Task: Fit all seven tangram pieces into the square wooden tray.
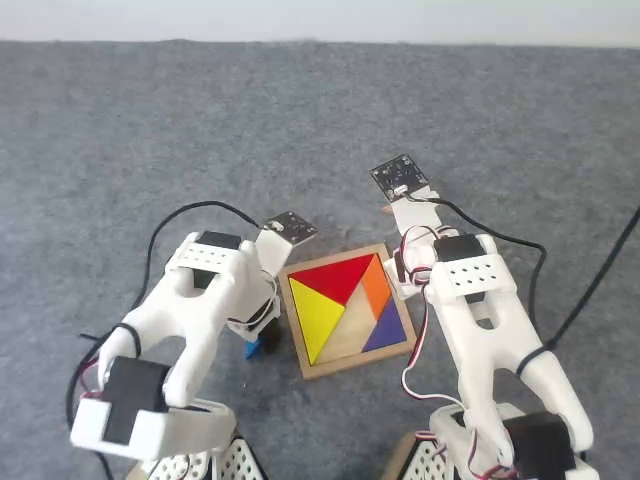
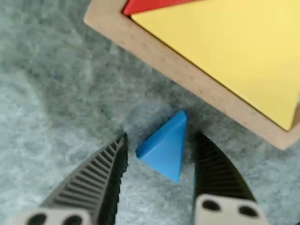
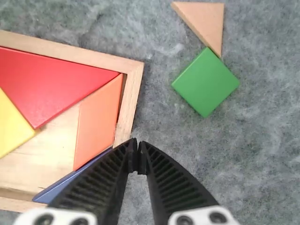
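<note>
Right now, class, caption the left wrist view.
Open left gripper straddles a blue triangle beside the wooden tray.

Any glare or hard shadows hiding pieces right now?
High view: even light, no glare on the wooden tray. Left wrist view: soft shadow around the blue triangle. Right wrist view: green square and tan triangle evenly lit.

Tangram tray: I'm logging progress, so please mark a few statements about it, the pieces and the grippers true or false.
1. The blue triangle lies on the carpet, outside the wooden tray. True.
2. The left gripper is shut on the blue triangle. False: it is open, with a finger on each side.
3. The green square sits in the tray. False: it lies on the carpet by the tan triangle.
4. The right gripper is shut and empty. True.
</note>
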Tool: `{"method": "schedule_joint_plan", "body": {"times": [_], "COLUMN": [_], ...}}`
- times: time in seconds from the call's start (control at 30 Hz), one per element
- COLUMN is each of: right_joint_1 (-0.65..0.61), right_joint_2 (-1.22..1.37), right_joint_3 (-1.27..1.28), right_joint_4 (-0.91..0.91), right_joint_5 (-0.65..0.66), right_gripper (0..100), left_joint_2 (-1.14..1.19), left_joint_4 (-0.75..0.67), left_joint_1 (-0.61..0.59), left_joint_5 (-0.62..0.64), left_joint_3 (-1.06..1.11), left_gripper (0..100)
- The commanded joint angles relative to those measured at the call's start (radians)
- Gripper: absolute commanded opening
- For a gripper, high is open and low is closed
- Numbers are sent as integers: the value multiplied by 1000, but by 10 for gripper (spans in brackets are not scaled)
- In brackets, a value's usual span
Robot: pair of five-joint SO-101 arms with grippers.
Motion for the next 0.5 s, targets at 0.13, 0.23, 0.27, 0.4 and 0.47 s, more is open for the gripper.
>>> {"method": "schedule_joint_plan", "body": {"times": [0.13,0.23,0.27,0.4,0.47], "right_joint_1": [15,15,15,15,15], "right_joint_2": [-13,-13,-13,-13,-13], "right_joint_3": [-8,-8,-8,-8,-8], "right_joint_4": [5,5,5,5,5], "right_joint_5": [11,11,11,11,11], "right_gripper": [7,7,7,7,7], "left_joint_2": [21,15,12,11,11], "left_joint_4": [-5,-9,-9,-9,-9], "left_joint_1": [11,11,11,12,12], "left_joint_5": [15,15,15,15,15], "left_joint_3": [-25,-15,-12,-10,-10], "left_gripper": [139,111,100,86,86]}}
